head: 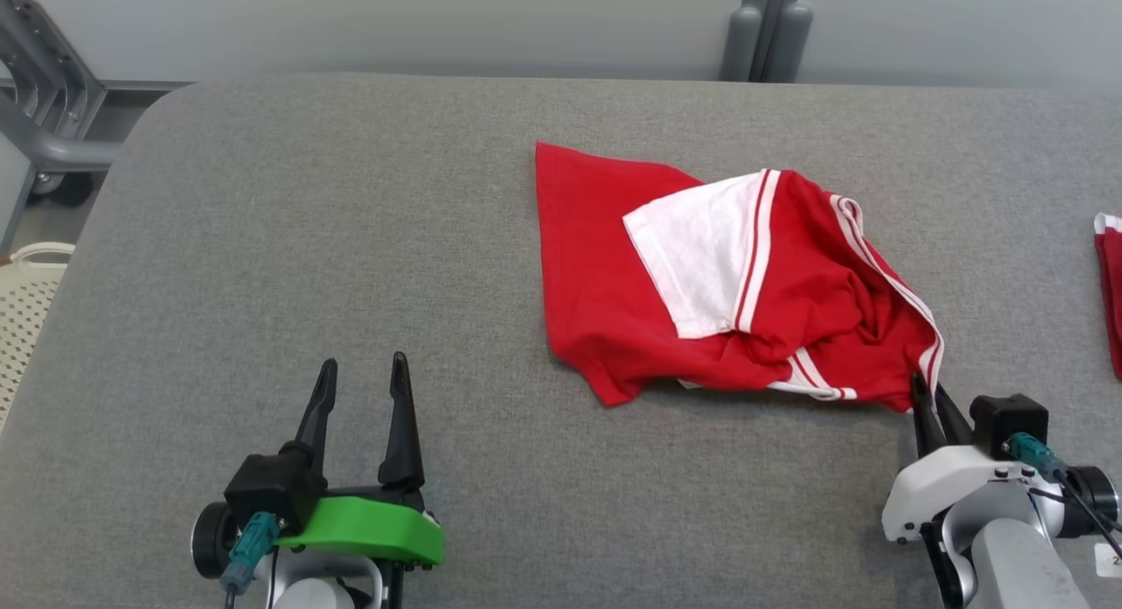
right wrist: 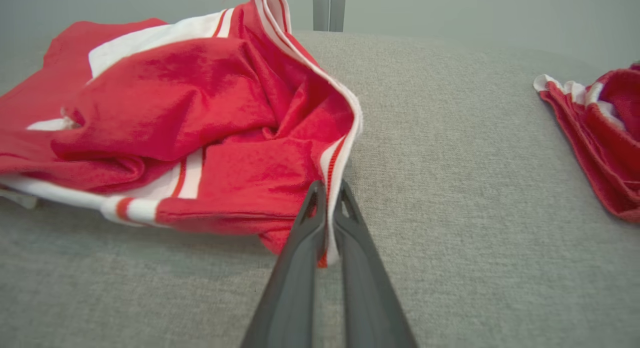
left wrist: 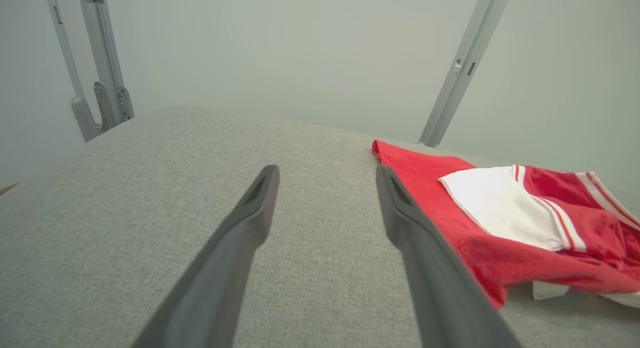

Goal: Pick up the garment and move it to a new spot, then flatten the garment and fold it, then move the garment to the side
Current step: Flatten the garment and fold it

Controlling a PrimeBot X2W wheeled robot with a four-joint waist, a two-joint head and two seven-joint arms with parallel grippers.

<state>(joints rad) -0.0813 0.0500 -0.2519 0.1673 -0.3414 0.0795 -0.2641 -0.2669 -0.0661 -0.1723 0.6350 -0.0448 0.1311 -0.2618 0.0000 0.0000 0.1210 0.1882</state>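
- Right gripper first: its two dark fingers are pressed together, with the white-and-red trimmed edge of the red T-shirt pinched between the tips. So it's clamped on the shirt's hem, right at the corner closest to the robot.
- In the head view, that right gripper points up and a bit left. The tips sit at the shirt's near right corner and the white wrist housing is down in the lower right. From its own wrist camera the fingers look low, close to the grey fabric table.
- The T-shirt is lying crumpled on the table, right of the middle. A white sleeve is flopped over the red body, and the striped trim runs down its right side to the pinched corner.
- Left gripper: fingers spread wide with nothing between them, pointing straight up the view at the lower left, with a green bracket at the base.
- From the left wrist view, the left gripper has bare table between its fingers. The shirt is off to its right, not touching.
- A second red-and-white garment is at the table's right edge, well apart from the shirt.
- A cream perforated basket sits off the table's left side.
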